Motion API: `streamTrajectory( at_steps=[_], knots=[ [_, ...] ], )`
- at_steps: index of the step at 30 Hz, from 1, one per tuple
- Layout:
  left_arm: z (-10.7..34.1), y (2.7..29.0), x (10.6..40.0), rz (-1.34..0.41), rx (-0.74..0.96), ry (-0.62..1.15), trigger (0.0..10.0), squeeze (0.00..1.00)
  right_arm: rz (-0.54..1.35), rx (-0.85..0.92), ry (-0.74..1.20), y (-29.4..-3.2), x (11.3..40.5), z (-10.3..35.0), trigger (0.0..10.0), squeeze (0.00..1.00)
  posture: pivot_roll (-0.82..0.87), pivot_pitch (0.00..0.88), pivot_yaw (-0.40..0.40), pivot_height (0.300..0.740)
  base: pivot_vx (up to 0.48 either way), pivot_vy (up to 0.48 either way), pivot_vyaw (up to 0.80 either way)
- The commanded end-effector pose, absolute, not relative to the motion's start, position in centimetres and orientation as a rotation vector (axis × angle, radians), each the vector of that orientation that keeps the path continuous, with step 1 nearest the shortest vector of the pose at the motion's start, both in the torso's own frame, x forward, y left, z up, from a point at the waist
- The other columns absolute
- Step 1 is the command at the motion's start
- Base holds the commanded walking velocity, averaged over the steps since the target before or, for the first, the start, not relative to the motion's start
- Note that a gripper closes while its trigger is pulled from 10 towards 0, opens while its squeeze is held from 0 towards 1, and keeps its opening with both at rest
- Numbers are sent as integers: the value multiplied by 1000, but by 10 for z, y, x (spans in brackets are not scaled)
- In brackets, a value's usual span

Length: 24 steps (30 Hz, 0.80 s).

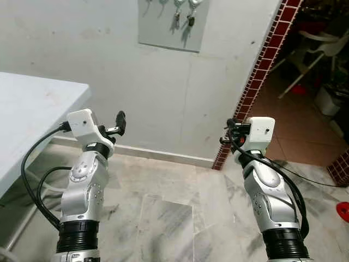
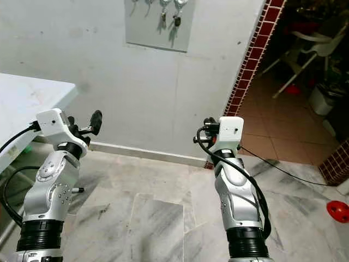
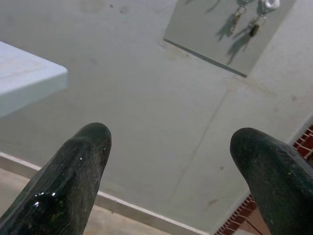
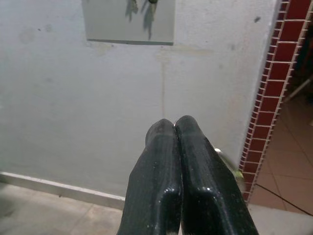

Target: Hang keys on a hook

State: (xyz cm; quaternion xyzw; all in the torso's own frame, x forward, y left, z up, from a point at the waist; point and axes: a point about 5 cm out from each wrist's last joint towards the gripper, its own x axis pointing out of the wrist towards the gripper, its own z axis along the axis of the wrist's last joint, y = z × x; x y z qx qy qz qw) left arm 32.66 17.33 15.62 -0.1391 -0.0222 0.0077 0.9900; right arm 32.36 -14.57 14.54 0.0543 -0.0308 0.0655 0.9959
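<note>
Both arms are up near the cam w/ left gripper [image 3: 166,171] wide open & empty, right gripper [image 4: 175,128] pinched shut on what looks like a key bit, so watch it: keys [image 1: 184,13] on the wall board [image 1: 172,30] sit well above, a blind reach could miss the hook or drop it.

The wall [image 1: 163,98] is painted a pale grey-white, with a slightly darker grey panel [image 1: 173,24] set on it from which silver and black keys [image 1: 184,13] are hung, and its edge is trimmed with a column of dark red tiles [image 1: 256,82] lined by pale grout. The floor [image 1: 174,213] is laid in grey-veined white marble, while terracotta tiling [image 1: 297,125] is seen beyond the red trim. The arms are finished in silver with white wrist housings, the fingers [image 3: 68,181] are glossy black, and the table [image 1: 32,120] is coloured white.
</note>
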Motion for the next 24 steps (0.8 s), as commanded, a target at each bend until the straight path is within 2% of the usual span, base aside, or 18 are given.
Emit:
streamTrajectory(
  at_steps=[1, 5, 11, 24],
  knots=[
    [156, 171, 327, -4, -284, -36, 10000, 0, 125, 104, -82, -147, 323, 152, 10000, 0, -2, 0, -97, 740, 0, 0, 0],
    [155, 172, 327, 4, -283, -28, 10000, 0, 128, 107, -80, -147, 323, 152, 10000, 0, -3, 0, -96, 740, 0, 0, 0],
    [155, 172, 328, 7, -285, -19, 10000, 0, 117, 106, -86, -149, 323, 152, 10000, 0, -4, 0, -92, 740, 0, 448, 0],
    [157, 176, 330, 12, -252, -14, 10000, 0, 20, 150, -26, -162, 326, 148, 10000, 0, -1, 0, -71, 740, 0, 0, 0]
  ],
)
